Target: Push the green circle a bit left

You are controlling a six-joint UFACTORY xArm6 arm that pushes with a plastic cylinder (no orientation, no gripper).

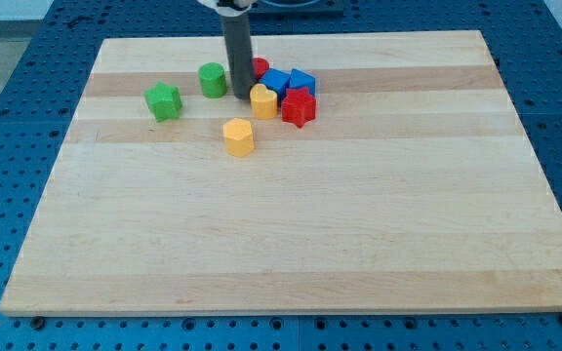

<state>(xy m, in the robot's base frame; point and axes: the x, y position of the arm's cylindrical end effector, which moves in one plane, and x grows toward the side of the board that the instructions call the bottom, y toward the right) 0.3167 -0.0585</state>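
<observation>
My tip (239,95) rests on the counter (291,224) just right of the green circle (213,79), at upper left; the yellow heart (263,100) sits just beside it on the other side. The tool is a bare rod with nothing to spread or pinch. Risk: an off-centre push could roll the circle toward the green star (164,101) further left, or overshoot "a bit".

My tip (239,96) rests on the tabletop (291,234) just right of the green circle (213,80), with the yellow heart (262,100) at its right.
</observation>
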